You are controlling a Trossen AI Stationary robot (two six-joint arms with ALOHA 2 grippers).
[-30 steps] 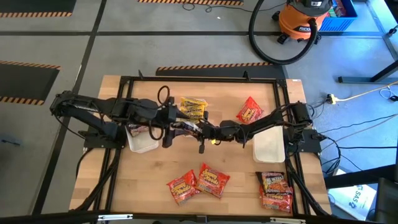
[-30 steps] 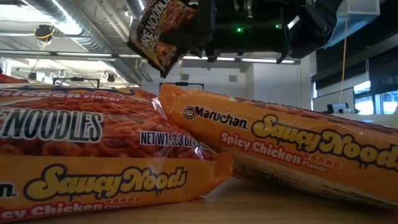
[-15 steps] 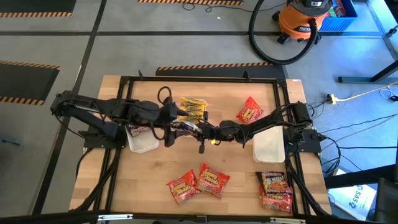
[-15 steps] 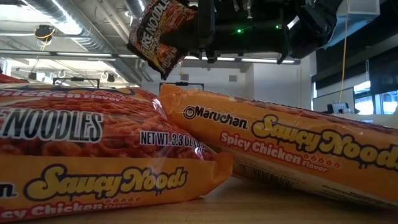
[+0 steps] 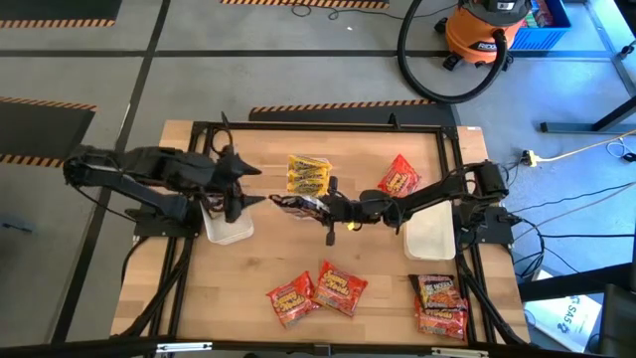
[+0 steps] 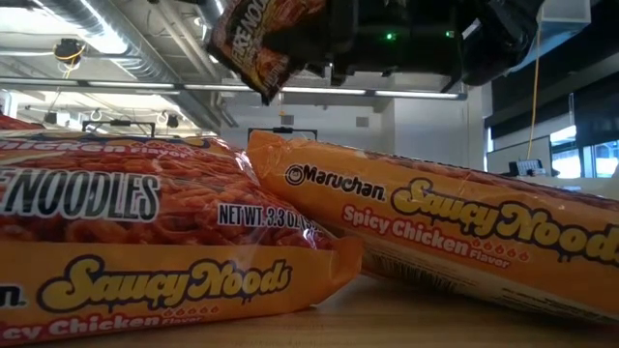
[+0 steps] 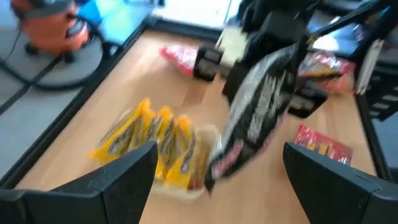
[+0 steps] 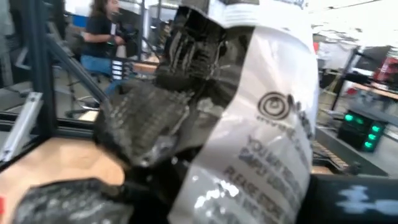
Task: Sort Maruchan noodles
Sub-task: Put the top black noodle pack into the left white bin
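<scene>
Holding a dark packet (image 5: 298, 205) mid-air near frame centre in the high view — that's your right gripper (image 5: 316, 207), fingers clamped on it. In the low view the same packet (image 6: 253, 39) hangs at top centre, above the table. The right wrist view shows it (image 8: 261, 124) filling most of the frame, pale printed back toward the camera.

Your left gripper (image 5: 248, 186) sits left of centre in the high view, jaws spread wide and empty, clear of the dark packet and partly over the left white tray (image 5: 229, 227). In the left wrist view its two fingers (image 7: 118, 180) stand well apart at the bottom, with the dark packet (image 7: 258, 118) beyond them.

Rest of the noodles, high view:
- yellow packets (image 5: 308, 174) at upper centre, just beside the held one
- red packet (image 5: 398, 179) at upper right of the table (image 5: 378, 298)
- two red-orange packets (image 5: 318, 290) at lower centre, touching; they fill the low view's foreground
- stack of packets (image 5: 440, 305) at lower right

Right white tray (image 5: 429, 235) lies at right of centre, under the right arm. Orange shop vacuum (image 5: 487, 32) is on the floor at upper right — off the table.
</scene>
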